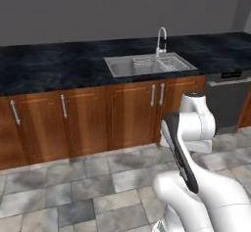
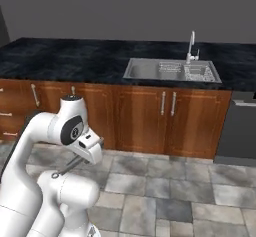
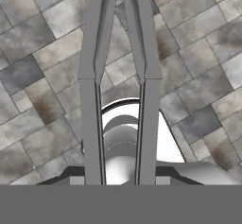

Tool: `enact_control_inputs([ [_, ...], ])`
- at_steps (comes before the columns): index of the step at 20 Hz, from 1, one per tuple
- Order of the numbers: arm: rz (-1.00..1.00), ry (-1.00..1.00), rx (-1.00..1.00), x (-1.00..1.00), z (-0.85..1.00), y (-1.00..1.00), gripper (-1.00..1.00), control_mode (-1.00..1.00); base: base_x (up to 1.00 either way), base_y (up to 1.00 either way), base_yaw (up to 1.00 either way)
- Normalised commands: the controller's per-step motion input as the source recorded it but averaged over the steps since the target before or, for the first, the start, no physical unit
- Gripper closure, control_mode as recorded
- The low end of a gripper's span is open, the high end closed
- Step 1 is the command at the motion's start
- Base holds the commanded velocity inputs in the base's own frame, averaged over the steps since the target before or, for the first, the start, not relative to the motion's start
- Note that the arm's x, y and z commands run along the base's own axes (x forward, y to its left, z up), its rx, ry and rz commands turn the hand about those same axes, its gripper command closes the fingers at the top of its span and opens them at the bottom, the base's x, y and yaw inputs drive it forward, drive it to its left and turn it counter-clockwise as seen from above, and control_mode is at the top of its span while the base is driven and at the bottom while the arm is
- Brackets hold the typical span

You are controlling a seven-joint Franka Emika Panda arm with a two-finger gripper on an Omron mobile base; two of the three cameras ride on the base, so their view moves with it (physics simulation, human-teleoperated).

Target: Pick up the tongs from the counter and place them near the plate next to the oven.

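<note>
My gripper (image 2: 94, 146) hangs low over the tiled floor, folded in close to the arm's base, and is shut on the tongs (image 2: 67, 168). In the right base view the tongs slant down and to the left from the hand. Seen from the hand, the tongs (image 3: 90, 100) are two slender grey arms running up from the gripper (image 3: 120, 178), with grey floor tiles behind them. The black marbled counter (image 1: 49, 64) stretches across the back over brown cabinets. The plate is out of view. A dark appliance front (image 1: 228, 101) with a grey handle bar stands at the far right; I cannot tell if it is the oven.
A steel sink (image 1: 147, 65) with a tall faucet (image 1: 161, 40) is set into the counter right of centre. Brown cabinet doors (image 1: 83, 123) with silver handles face me across a stretch of grey floor tiles (image 1: 73, 192). A grey wall rises behind the counter.
</note>
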Motion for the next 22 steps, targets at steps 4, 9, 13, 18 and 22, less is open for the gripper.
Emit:
enact_control_inputs([
  [4,0.0,0.0,0.0,0.0,0.0,0.0,1.0,1.0,0.55,-0.62,-0.43],
  [9,0.0,0.0,0.0,0.0,0.0,0.0,1.0,1.0,0.75,-0.57,-0.36],
  [13,0.0,0.0,0.0,0.0,0.0,0.0,1.0,1.0,0.86,-0.64,-0.36],
  [18,0.0,0.0,0.0,0.0,0.0,0.0,1.0,1.0,0.97,-0.74,-0.32],
  [22,0.0,0.0,0.0,0.0,0.0,0.0,1.0,1.0,1.0,-0.73,-0.2],
])
